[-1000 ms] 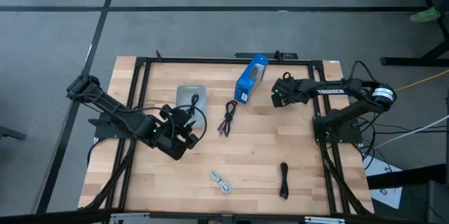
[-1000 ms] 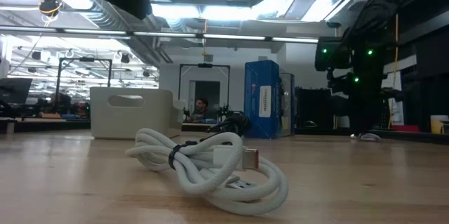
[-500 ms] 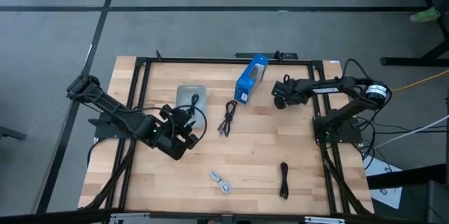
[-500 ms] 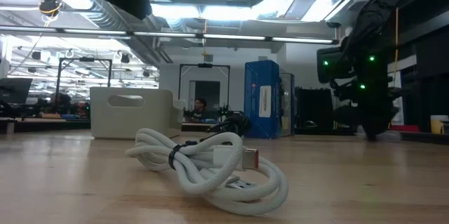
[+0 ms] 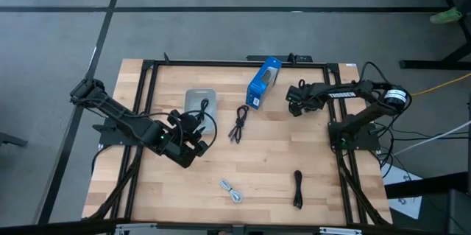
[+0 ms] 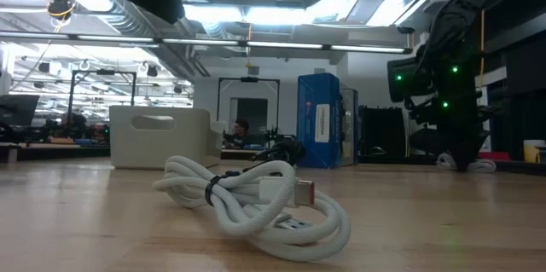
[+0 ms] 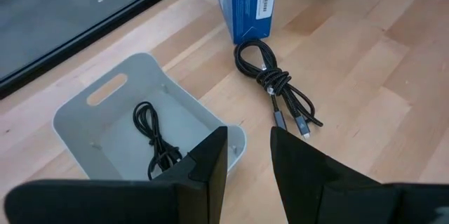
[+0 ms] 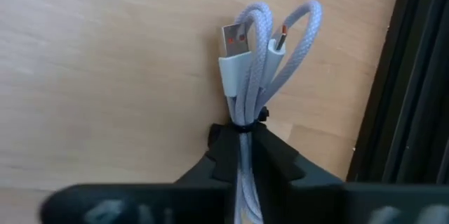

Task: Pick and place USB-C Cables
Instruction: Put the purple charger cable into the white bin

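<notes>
My right gripper (image 5: 294, 102) is low over the far right of the table, shut on a light grey cable bundle (image 8: 247, 62). Its two plugs (image 8: 232, 48) stick out past the fingers. My left gripper (image 7: 249, 161) hangs open above the near rim of the grey bin (image 5: 200, 102), touching nothing. One black cable (image 7: 153, 140) lies on the bin's floor. Another black cable (image 5: 238, 123) lies on the table near the blue box (image 5: 263, 82). A white cable (image 5: 231, 190) and a third black cable (image 5: 298, 188) lie near the front edge. My right gripper pinches the light grey bundle between its two fingers (image 8: 226, 150), just behind the black tie around its strands (image 8: 244, 122). The bundle runs along the fingers, plug end forward. The fingers slant down from above. The low view shows pale cable (image 6: 465, 164) at table height under the gripper.
The black frame rail (image 8: 414, 76) runs close beside the held cable. The blue box stands upright between the bin and my right arm. The white cable (image 6: 256, 199) sits right in front of the low camera. Bare wood (image 5: 265, 154) lies mid-table.
My right gripper has come down toward the table and shifted slightly toward its right edge, ending low over the light grey cable. My left arm and the other cables have kept still.
</notes>
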